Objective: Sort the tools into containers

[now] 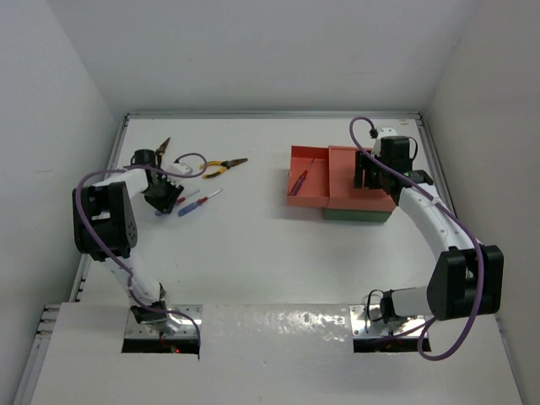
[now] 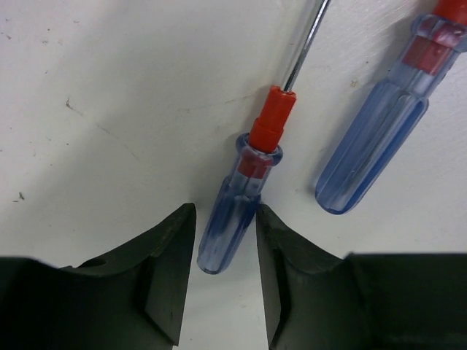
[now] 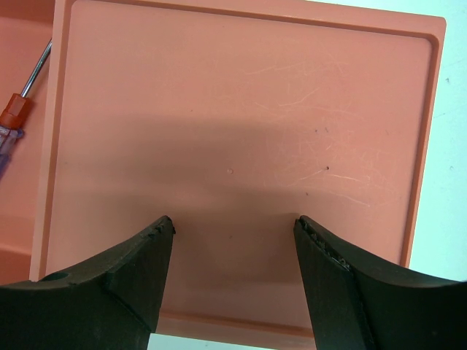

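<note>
On the left of the table one screwdriver [image 2: 244, 197] and a second screwdriver [image 2: 376, 142] lie flat, near each other but apart and roughly parallel. Each has a clear blue handle, a red collar and a thin metal shaft. Beyond them lie pliers [image 1: 226, 164] with yellow-orange handles and dark jaws pointing right, and a second pair [image 1: 163, 145], partly hidden, farther left. On the right a salmon-red tray [image 1: 307, 197] sits on a dark green tray [image 1: 354, 216], and a third screwdriver [image 1: 299, 179] lies slantwise in the red one's open left part.
</note>
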